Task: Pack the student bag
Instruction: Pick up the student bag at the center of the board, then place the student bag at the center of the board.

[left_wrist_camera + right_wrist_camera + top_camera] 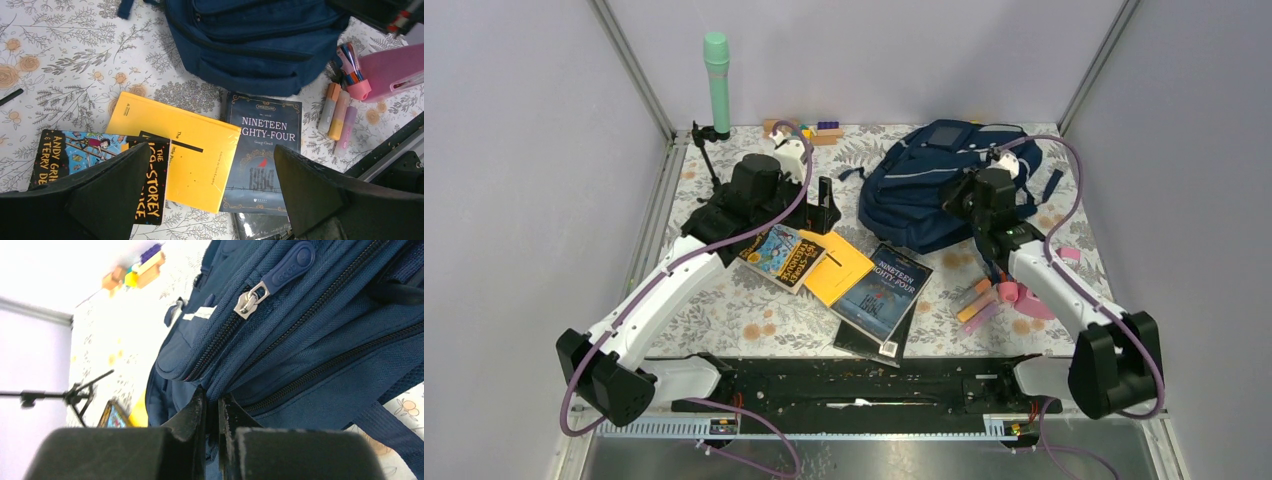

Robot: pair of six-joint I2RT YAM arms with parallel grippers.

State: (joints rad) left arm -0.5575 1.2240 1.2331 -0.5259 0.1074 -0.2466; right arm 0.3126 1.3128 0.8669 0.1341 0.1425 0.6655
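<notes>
From the top camera I have the student bag (924, 190) lying in the upper right of the frame on the flowered table (724, 310), its navy bulk slumped and a dark strap trailing toward the right edge. In the left wrist view it fills the upper centre (250, 45).

My right gripper (969, 205) sits at the bag's right side in the top view. Through its own camera the jaws are drawn almost together (212, 405), with only a thin dark slit between them, and their tips are pressed up against the blue fabric (310, 340) just under a zip line. I cannot tell whether any cloth is pinched between them. A silver slider with a blue zip pull (272, 280) hangs above and to the right of the tips.

My left gripper (210, 150) hangs wide open and empty above the books, one finger at each lower corner of its frame. Below it lie a yellow book (170, 135) in the centre, a dark copy of Nineteen Eighty-Four (262, 140) overlapped by its right edge, and a cartoon-covered book (85, 150) at the lower left, overlapping the yellow one. Three highlighters (337, 112) lie side by side to the right of the dark book, just beside a pink case (390, 70).

In the top view, a green cylinder (717, 85) stands on a stand at the upper left, with toy blocks (809, 130) near the back wall.
</notes>
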